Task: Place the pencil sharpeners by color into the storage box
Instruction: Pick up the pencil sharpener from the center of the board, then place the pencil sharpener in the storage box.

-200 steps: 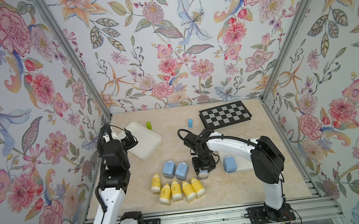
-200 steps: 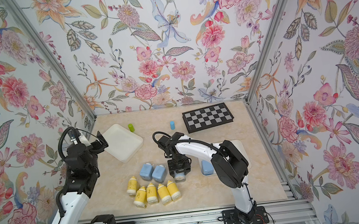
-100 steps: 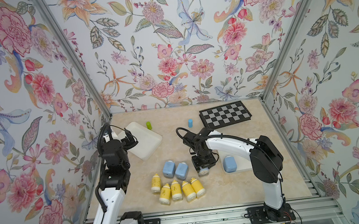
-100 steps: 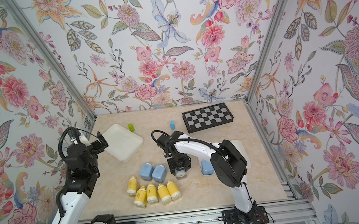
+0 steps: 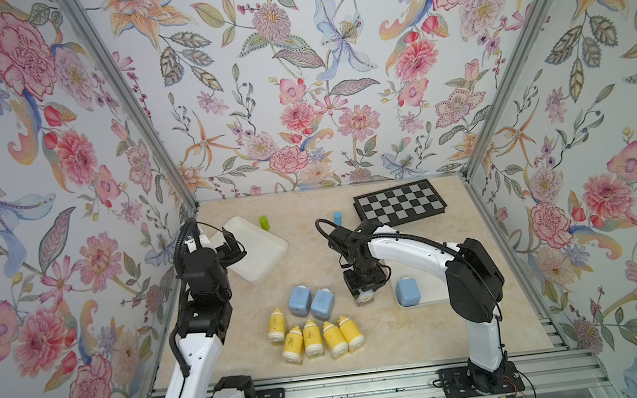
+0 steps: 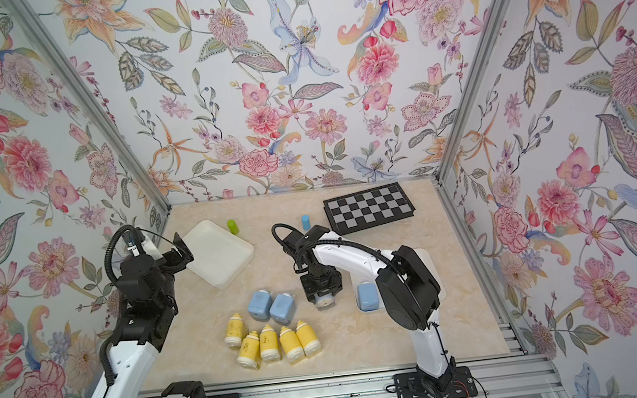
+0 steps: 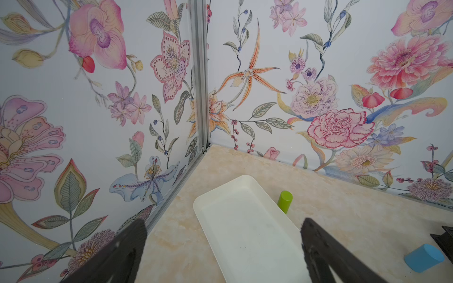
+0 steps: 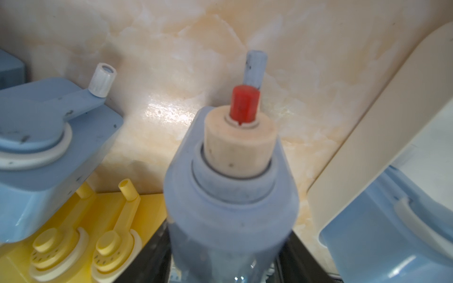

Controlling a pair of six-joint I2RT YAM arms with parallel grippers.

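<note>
Early stage: one pale-blue sharpener (image 5: 407, 291) lies in the white tray (image 5: 433, 291) at centre right, the right claw (image 5: 364, 293) grips a second sharpener (image 8: 230, 183) beside it, two blue sharpeners (image 5: 300, 300) and five yellow sharpeners (image 5: 312, 337) lie loose on the surface (image 5: 385, 335); left claw (image 5: 234, 242) wide, empty.

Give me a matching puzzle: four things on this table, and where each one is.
Things:
1. small green upright cylinder
2. pale-blue blocky pencil sharpener with a red peg
3. five yellow bottle-shaped pencil sharpeners
4. black-and-grey checkered board
Places:
A. far right corner of the table
B. gripped in the right tool
C. beside the far-left white plastic tray
D. lying together near the front edge
Pairs: 1-C, 2-B, 3-D, 4-A.
</note>
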